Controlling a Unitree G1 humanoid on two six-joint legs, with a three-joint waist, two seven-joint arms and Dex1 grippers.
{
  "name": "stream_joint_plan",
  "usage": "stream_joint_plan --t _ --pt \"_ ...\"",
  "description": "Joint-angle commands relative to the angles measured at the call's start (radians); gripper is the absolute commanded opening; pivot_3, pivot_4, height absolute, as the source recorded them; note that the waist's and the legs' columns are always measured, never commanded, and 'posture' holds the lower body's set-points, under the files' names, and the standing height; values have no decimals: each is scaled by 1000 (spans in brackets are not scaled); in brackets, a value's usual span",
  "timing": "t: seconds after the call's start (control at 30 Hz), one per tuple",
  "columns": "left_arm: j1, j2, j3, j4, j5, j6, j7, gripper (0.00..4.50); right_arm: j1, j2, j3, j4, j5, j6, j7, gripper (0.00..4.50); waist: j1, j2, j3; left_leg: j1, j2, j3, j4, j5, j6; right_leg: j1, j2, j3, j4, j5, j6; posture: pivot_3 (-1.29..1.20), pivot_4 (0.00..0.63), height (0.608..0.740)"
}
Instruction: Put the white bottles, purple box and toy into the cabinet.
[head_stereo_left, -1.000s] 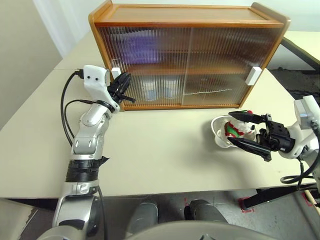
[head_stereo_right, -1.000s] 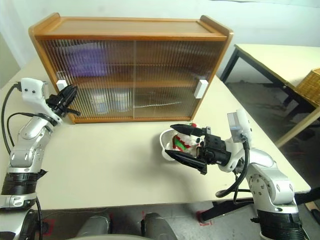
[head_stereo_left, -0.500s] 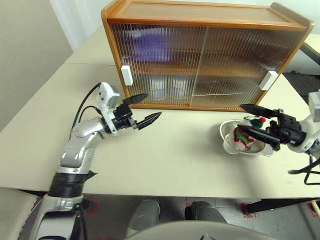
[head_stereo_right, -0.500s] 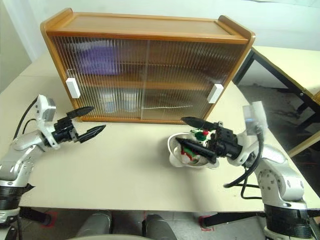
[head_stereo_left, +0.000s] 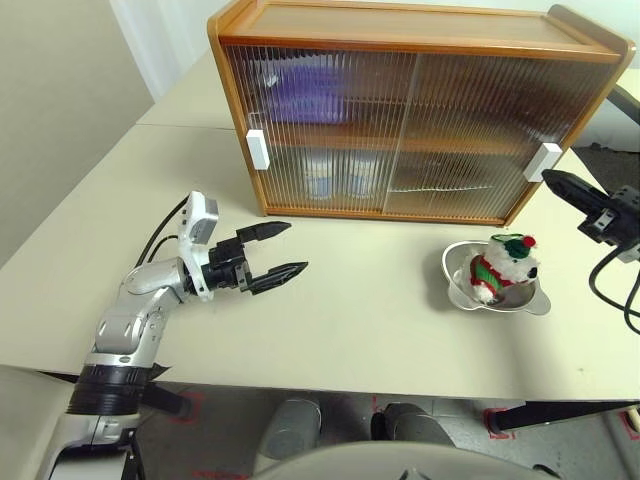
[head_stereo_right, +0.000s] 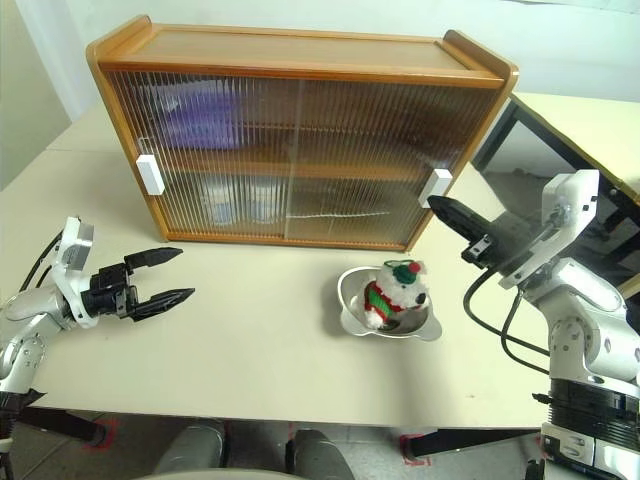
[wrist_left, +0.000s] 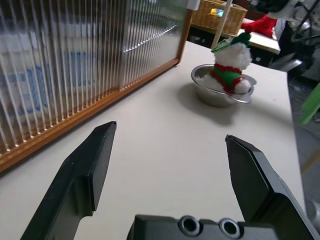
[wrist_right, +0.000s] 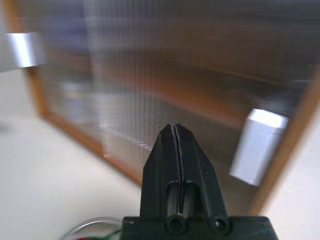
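Observation:
The cabinet (head_stereo_left: 415, 110) stands at the back of the table with both ribbed doors shut. Behind the left door, the purple box (head_stereo_left: 300, 95) shows blurred on the upper shelf and the white bottles (head_stereo_left: 340, 178) on the lower one. The toy (head_stereo_left: 503, 268) sits in a steel bowl (head_stereo_left: 528, 300) in front of the right door, also seen as the toy (wrist_left: 231, 70) in the left wrist view. My left gripper (head_stereo_left: 298, 246) is open and empty, low over the table in front of the left door. My right gripper (head_stereo_left: 550, 180) is shut and empty, its tip close to the right door's white handle (head_stereo_left: 543, 161).
The left door's white handle (head_stereo_left: 257, 149) is at the cabinet's left edge. A second table (head_stereo_right: 590, 120) stands to the right with a wicker basket (wrist_left: 220, 12) on it. Bare tabletop (head_stereo_left: 370, 300) lies between my left gripper and the bowl.
My left gripper came off the left handle, opened and dropped back toward the table. My right gripper drew away from the toy and bowl, shut, and rose toward the right handle.

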Motion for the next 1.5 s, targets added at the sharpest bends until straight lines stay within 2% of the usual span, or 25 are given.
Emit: stream_joint_plan --t 0.03,0.3,0.47,0.87,1.5 --pt "20 14 -13 1 7 -14 -47 4500 -14 -6 -13 39 -53 -27 -56 43 1 0 0 0 0 0 0 0 0 0 0 0 0 0 0 161 13 740" --pt "24 17 -17 25 44 -51 -59 4500 -80 13 -29 118 -126 -52 -234 43 2 1 -1 0 1 -11 0 0 1 0 -1 1 0 -1 5 164 14 740" --pt "30 11 -25 16 58 -53 -53 4500 -109 29 -10 134 -135 -28 -286 43 3 2 -1 0 2 -13 0 0 1 0 0 0 0 -4 10 168 16 740" --pt "12 12 -35 14 66 -44 -47 4500 -124 39 8 130 -119 77 -295 43 5 2 -1 -1 1 -14 0 0 1 0 0 0 0 -4 10 162 19 740" --pt "5 16 -39 17 84 -54 -49 4500 -173 79 40 131 -116 117 -277 43 5 2 -1 -1 1 -15 0 0 1 0 0 0 0 -4 10 169 23 740"
